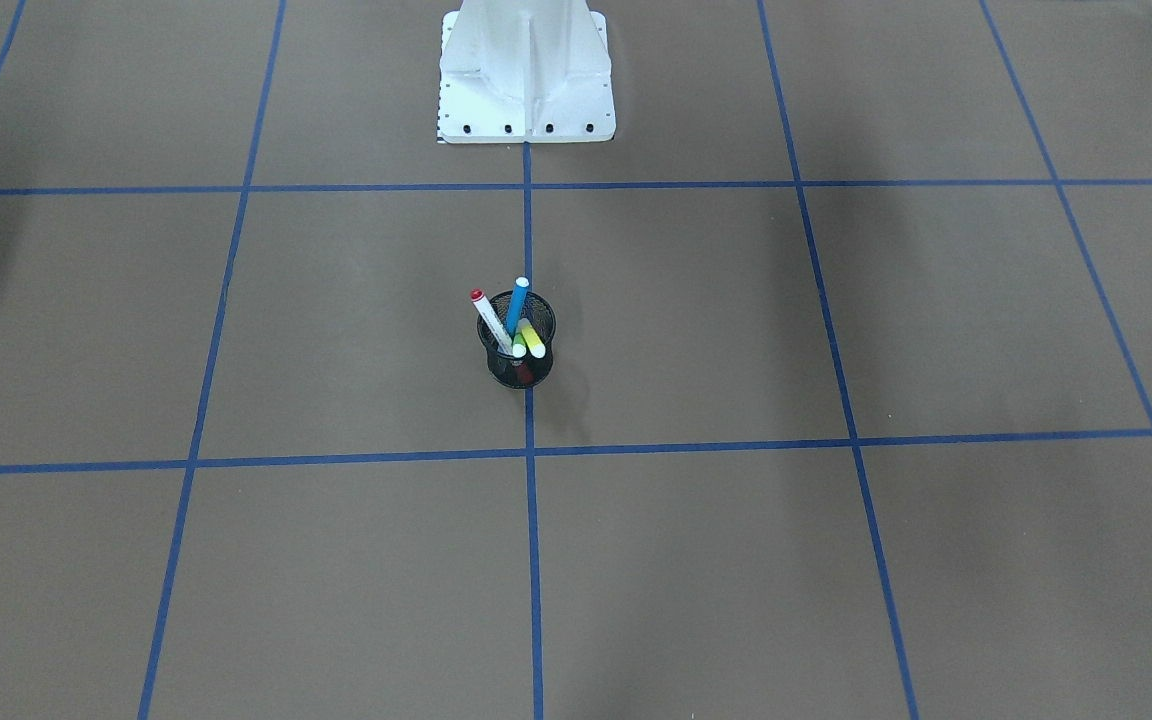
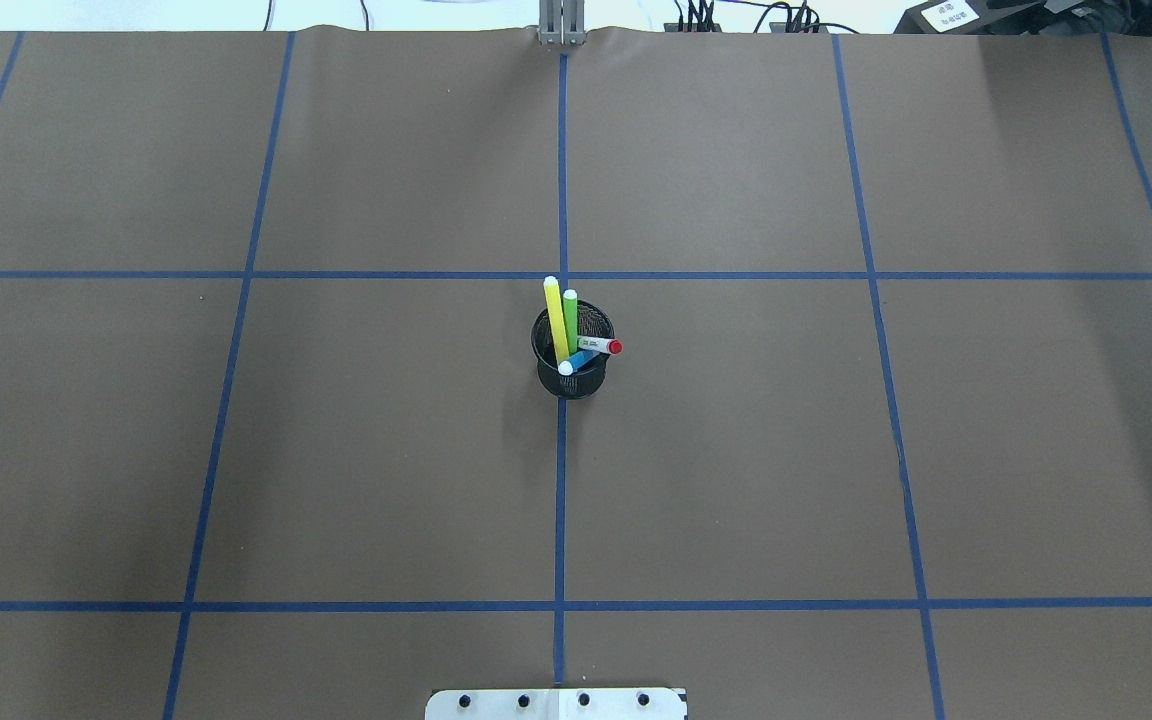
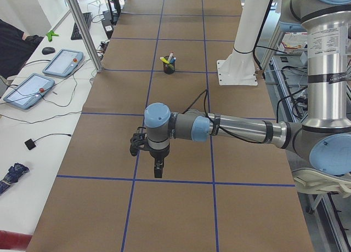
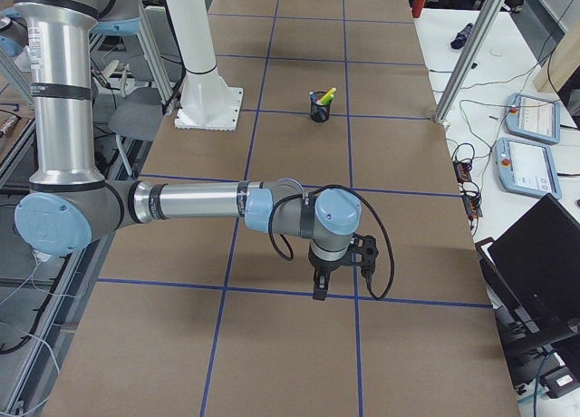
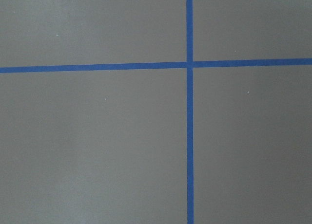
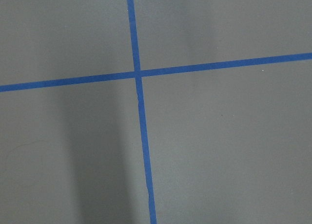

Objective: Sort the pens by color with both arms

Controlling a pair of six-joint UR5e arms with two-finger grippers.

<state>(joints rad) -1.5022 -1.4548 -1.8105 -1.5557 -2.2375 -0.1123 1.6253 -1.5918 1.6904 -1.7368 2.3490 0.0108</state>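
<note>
Nearest the side cameras, the left arm [image 3: 230, 129] and the right arm [image 4: 199, 202] each reach out level over the brown-papered table [image 1: 836, 320]. Both are well apart from the black mesh cup [image 1: 521, 372], one toward each end. The left gripper [image 3: 158, 171] and the right gripper [image 4: 319, 290] point straight down over the blue tape grid. I cannot tell from these side views whether their jaws are spread or pressed together. The white pedestal base [image 1: 526, 75] stands on the robot's side of the cup, on the same tape line. All four pens stand in the cup. The yellow pen [image 2: 556, 320] and the green pen [image 2: 570, 318] lean over its far rim. The blue pen [image 1: 517, 305] leans over its robot-side rim, and the white pen with red cap [image 1: 488, 318] tilts toward the robot's right.
</note>
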